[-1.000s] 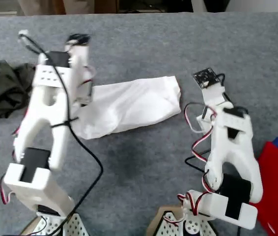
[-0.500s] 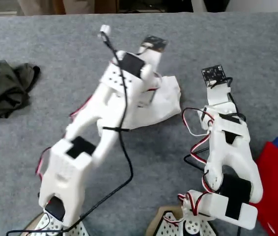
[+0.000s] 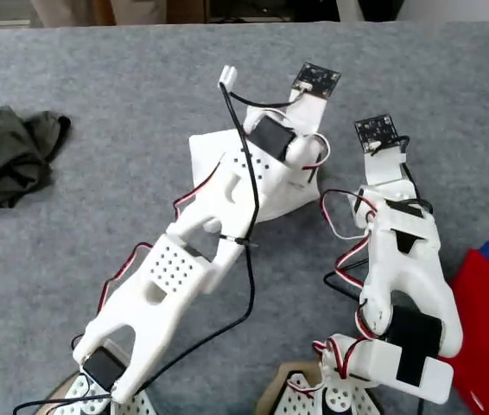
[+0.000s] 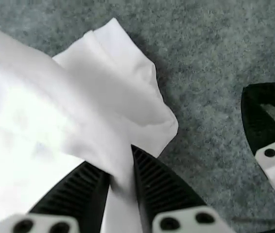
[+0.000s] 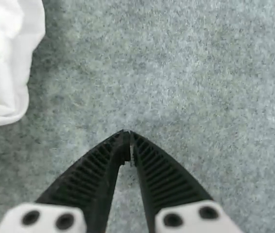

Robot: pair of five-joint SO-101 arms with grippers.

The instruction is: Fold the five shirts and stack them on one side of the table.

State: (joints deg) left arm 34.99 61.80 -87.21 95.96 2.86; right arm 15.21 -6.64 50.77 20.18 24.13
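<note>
Left gripper (image 4: 120, 162) pinches an edge of the rumpled white cloth shirt (image 3: 208, 152), mid-table.
Jaws narrow on the fabric; the shirt's bulk lies under the left arm, away from the right gripper (image 5: 127, 141) (pressed together, empty, just beside).

Robotics lab: grey felt-covered table (image 3: 98, 78)

You have no text, label, brand, number or sign to read in any of these views. The small dark board on the left arm's wrist (image 3: 317, 78) and the small dark board on the right arm's wrist (image 3: 376, 130) carry pale specks, too small for you to make out as characters.
</note>
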